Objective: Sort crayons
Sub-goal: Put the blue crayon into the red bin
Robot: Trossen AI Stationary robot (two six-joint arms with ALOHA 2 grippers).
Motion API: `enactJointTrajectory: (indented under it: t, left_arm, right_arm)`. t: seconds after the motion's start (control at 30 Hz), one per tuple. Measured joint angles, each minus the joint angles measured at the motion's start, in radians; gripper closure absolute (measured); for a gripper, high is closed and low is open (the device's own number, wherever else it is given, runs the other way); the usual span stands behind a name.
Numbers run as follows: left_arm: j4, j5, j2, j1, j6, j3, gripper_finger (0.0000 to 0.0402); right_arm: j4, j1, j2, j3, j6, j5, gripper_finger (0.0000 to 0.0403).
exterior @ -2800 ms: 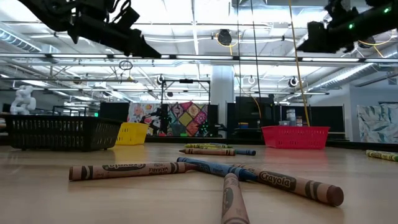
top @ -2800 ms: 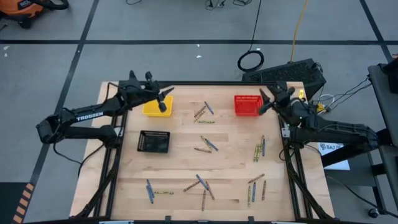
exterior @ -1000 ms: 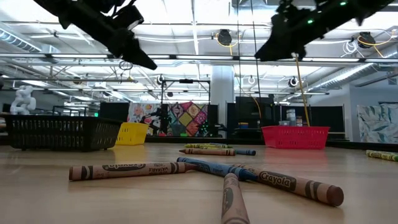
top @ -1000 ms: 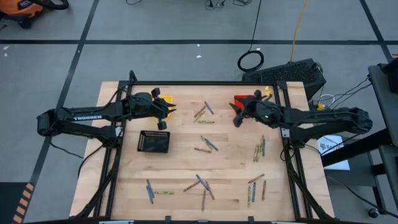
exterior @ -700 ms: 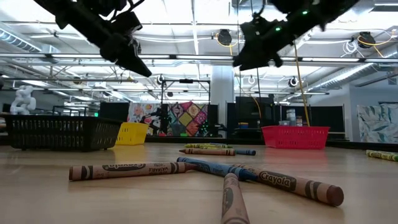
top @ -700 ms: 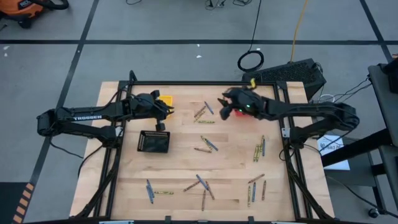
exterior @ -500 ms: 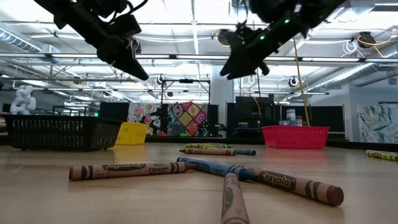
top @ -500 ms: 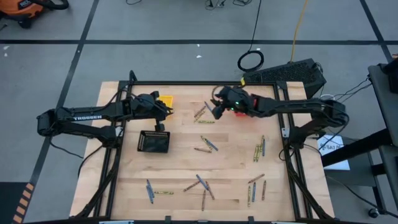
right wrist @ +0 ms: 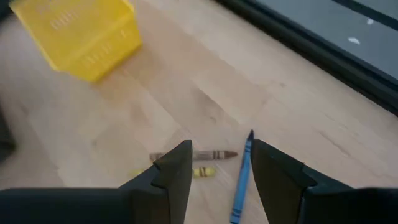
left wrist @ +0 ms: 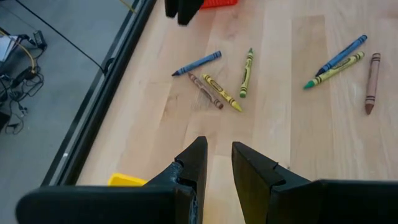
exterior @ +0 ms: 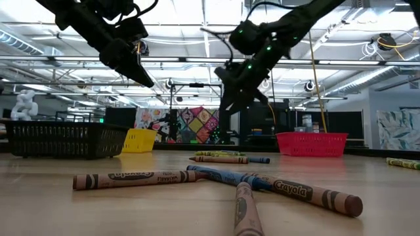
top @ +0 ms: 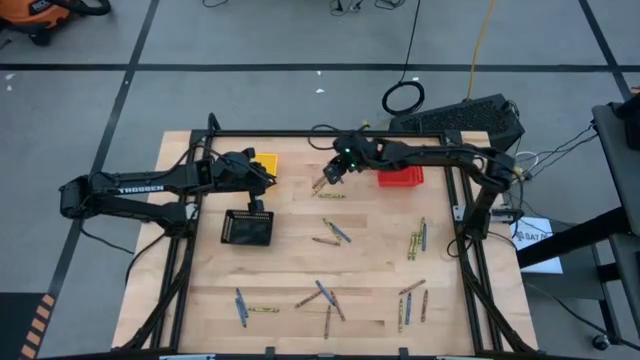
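So I'm hovering my right pincer (top: 322,181) over the little cluster of crayons (top: 328,183) at about 12 o'clock on the desk (top: 370,260), just left of the red basket (top: 402,177). Through my wrist camera I'm looking between my fingers at a brown crayon (right wrist: 214,154), a blue crayon (right wrist: 240,177) and a bit of a yellow one, with the yellow basket (right wrist: 78,34) farther off. The pincer is partly open and carrying nothing.

My left pincer (top: 268,178) is hanging near the yellow basket at around 10 o'clock, above the black basket (top: 248,228). Its fingers are standing a little apart with nothing between them.

The rest of the crayons are lying all over: three in the middle, a bunch at 3 o'clock, more strewn from 5 to 7 o'clock.

Handling-wise, I'm guessing these are super light, stiff little sticks with paper wrappers, so decent friction, but wax can snap if I'm squeezing too hard. They're lying flat and they're round, so they'll probably roll away if I'm nudging one from the side. I'm thinking the best bet is pinching across the middle of the wrapped part, fingers straddling it crosswise. The brown and blue ones are sitting close together, so I'm risking catching two at once.
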Motion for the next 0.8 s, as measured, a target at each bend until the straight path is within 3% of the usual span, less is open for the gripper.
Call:
enactJointTrajectory:
  t: [0.17,0.8]
  left_arm:
    - [-0.002,0.000,0.000,0.000,-0.001,0.000,0.0322]
    - [-0.002,0.000,0.000,0.000,-0.001,-0.001,0.0322]
  right_arm:
    - [-0.137,-0.004,0.072,0.095,-0.045,0.000,0.0255]
    - [-0.189,-0.025,0.167,0.102,-0.064,-0.001,0.0255]
